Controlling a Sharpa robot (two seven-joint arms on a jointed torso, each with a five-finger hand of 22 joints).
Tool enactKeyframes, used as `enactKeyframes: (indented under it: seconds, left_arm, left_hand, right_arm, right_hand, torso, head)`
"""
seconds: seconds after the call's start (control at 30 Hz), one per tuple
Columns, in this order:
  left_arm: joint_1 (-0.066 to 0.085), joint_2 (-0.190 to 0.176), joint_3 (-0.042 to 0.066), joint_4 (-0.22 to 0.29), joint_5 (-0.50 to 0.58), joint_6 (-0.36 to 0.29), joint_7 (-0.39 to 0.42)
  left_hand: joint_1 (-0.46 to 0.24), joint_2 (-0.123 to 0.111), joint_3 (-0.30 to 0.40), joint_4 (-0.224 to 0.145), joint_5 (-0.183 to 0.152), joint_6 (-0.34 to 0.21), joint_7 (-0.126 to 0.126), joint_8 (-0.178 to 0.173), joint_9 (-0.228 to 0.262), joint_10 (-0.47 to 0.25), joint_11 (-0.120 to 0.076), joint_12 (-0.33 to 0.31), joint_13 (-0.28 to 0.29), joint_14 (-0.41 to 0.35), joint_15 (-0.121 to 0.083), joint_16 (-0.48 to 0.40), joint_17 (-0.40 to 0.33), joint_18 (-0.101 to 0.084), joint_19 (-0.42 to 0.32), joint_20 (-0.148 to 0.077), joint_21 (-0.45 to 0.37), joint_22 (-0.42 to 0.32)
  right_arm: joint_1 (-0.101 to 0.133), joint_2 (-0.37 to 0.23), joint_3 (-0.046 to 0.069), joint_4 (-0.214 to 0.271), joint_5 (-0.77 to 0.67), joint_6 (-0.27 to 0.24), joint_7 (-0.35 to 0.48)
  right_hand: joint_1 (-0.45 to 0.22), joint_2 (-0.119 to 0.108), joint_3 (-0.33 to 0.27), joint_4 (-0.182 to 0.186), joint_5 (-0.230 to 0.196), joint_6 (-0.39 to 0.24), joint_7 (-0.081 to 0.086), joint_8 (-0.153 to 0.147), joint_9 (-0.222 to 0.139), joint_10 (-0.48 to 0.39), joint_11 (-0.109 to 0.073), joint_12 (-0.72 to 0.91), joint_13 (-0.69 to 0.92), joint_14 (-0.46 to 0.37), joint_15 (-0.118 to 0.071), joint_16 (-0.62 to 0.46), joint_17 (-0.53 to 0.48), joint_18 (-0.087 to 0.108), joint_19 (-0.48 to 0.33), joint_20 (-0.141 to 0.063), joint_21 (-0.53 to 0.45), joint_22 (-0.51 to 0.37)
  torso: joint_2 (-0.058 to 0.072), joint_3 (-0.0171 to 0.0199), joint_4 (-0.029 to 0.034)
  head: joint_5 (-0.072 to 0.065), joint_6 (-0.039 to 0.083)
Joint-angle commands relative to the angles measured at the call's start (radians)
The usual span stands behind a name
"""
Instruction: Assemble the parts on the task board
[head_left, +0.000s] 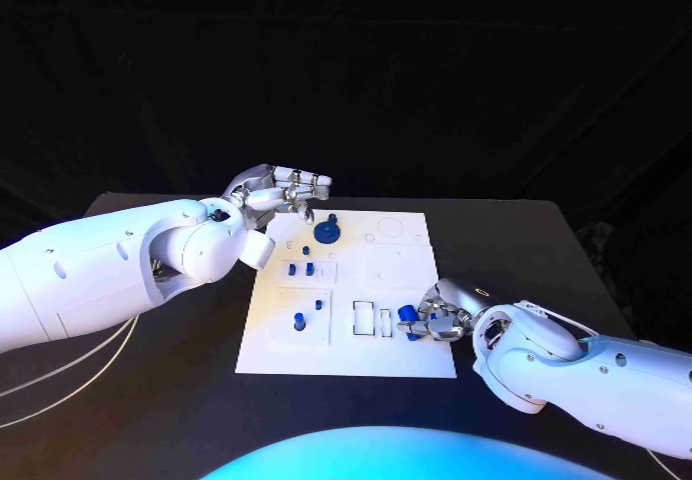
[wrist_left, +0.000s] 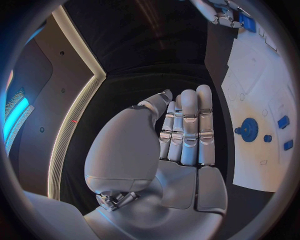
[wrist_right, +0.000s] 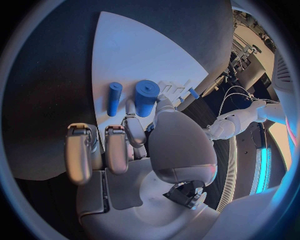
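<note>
Two hands, operator: your right hand (head_left: 440, 318) pinches a thick blue part (wrist_right: 146, 97) at the task board (head_left: 408, 352) right edge; your left hand (head_left: 277, 190) hovers, fingers together, holding nothing, beyond its far-left corner

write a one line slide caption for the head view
Right hand grips a blue part at the task board's edge; left hand hovers empty.

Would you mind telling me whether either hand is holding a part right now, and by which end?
The right hand pinches a thick blue cylinder by its near end, over the task board. The left hand holds nothing, fingers straight.
</note>
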Motion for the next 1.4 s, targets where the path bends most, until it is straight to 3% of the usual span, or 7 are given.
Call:
enactKeyframes:
  seconds: [0.03,0.13,0.47,0.57,0.83,1.03,1.4]
  left_arm:
    - [0.000,0.000,0.001,0.003,0.001,0.019,0.003]
    - [0.000,-0.001,0.001,0.004,0.001,0.019,0.003]
    - [0.000,-0.003,0.001,0.004,0.001,0.019,0.003]
    - [0.000,-0.003,0.001,0.003,0.001,0.019,0.003]
    - [0.000,0.002,0.001,0.002,0.001,0.020,0.003]
    - [0.000,0.005,0.001,0.001,0.001,0.021,0.003]
    - [0.000,0.007,0.001,0.003,0.001,0.022,0.004]
  left_hand:
    - [-0.001,0.006,-0.003,-0.002,-0.005,-0.002,-0.001,0.001,-0.001,-0.008,0.002,0.004,0.001,-0.007,0.002,0.003,-0.001,0.014,0.009,-0.001,-0.006,-0.001]
    - [-0.001,0.006,-0.003,-0.002,-0.005,-0.002,-0.001,0.001,-0.001,-0.008,0.002,0.004,0.001,-0.007,0.002,0.003,-0.001,0.014,0.009,-0.001,-0.006,-0.001]
    - [-0.001,0.006,-0.003,-0.002,-0.005,-0.002,-0.001,0.001,-0.001,-0.008,0.002,0.004,0.001,-0.007,0.002,0.003,-0.001,0.014,0.009,-0.001,-0.006,-0.001]
    - [-0.001,0.006,-0.003,-0.002,-0.005,-0.002,-0.001,0.001,-0.001,-0.008,0.002,0.004,0.001,-0.007,0.002,0.003,-0.001,0.014,0.009,-0.001,-0.006,-0.001]
    - [-0.001,0.006,-0.003,-0.002,-0.005,-0.002,-0.001,0.001,-0.001,-0.008,0.002,0.004,0.001,-0.007,0.002,0.003,-0.001,0.014,0.009,-0.001,-0.006,-0.001]
    - [-0.001,0.006,-0.003,-0.002,-0.005,-0.002,-0.001,0.001,-0.001,-0.008,0.002,0.004,0.001,-0.007,0.002,0.003,-0.001,0.014,0.009,-0.001,-0.006,-0.001]
    - [-0.001,0.006,-0.003,-0.002,-0.005,-0.002,-0.001,0.001,-0.001,-0.008,0.002,0.004,0.001,-0.007,0.002,0.003,-0.001,0.014,0.009,-0.001,-0.006,-0.001]
  right_arm:
    - [-0.011,0.005,-0.007,-0.009,-0.029,0.065,-0.030]
    - [-0.012,0.007,-0.007,-0.010,-0.035,0.055,-0.033]
    - [-0.012,-0.016,-0.004,0.027,-0.029,-0.053,-0.029]
    - [-0.002,-0.030,0.002,0.057,-0.009,-0.087,-0.023]
    - [0.042,-0.033,0.010,0.113,0.058,-0.135,-0.006]
    - [0.052,0.000,0.011,0.109,0.103,-0.118,0.007]
    - [0.050,0.093,0.008,0.040,0.159,-0.040,0.016]
  right_hand:
    - [0.022,0.003,-0.006,-0.003,0.009,-0.005,-0.004,-0.004,0.000,-0.002,-0.004,-0.001,0.003,0.074,-0.001,0.006,0.096,-0.009,0.045,0.001,0.002,0.198]
    - [0.038,0.009,-0.007,-0.006,0.026,-0.003,-0.006,0.000,0.007,0.002,-0.005,0.002,0.009,0.074,-0.002,0.008,0.098,-0.010,0.046,0.000,0.004,0.199]
    - [0.078,0.030,-0.015,-0.008,0.125,0.010,-0.015,0.018,0.032,0.017,-0.014,0.015,0.028,0.076,-0.009,0.014,0.107,-0.014,0.056,-0.006,0.019,0.210]
    - [0.088,0.035,-0.016,-0.008,0.152,0.012,-0.018,0.022,0.038,0.021,-0.017,0.017,0.033,0.077,-0.011,0.016,0.110,-0.015,0.059,-0.008,0.023,0.213]
    - [0.081,0.046,-0.021,0.003,0.164,0.017,-0.021,0.026,0.044,0.026,-0.019,0.021,0.038,0.078,-0.013,0.019,0.115,-0.017,0.064,-0.010,0.032,0.219]
    - [0.081,0.047,-0.021,0.003,0.165,0.017,-0.021,0.026,0.044,0.027,-0.019,0.021,0.039,0.078,-0.013,0.019,0.115,-0.017,0.065,-0.010,0.032,0.219]
    - [0.047,0.067,-0.037,0.008,0.160,0.019,-0.022,0.027,0.051,0.029,-0.019,0.018,0.040,0.078,-0.014,0.019,0.114,-0.016,0.063,-0.012,0.029,0.218]
  torso:
    - [0.000,0.0000,0.0001]
    - [0.000,-0.0002,-0.0001]
    - [-0.001,0.0008,0.0001]
    - [-0.001,0.0003,-0.0010]
    - [0.000,0.0005,0.0015]
    - [0.001,0.0011,0.0022]
    - [0.002,0.0008,0.0008]
  head:
    - [0.001,-0.002]
    - [0.000,-0.002]
    - [0.004,0.002]
    - [0.004,0.007]
    - [-0.001,0.014]
    - [0.000,0.017]
    - [0.005,0.012]
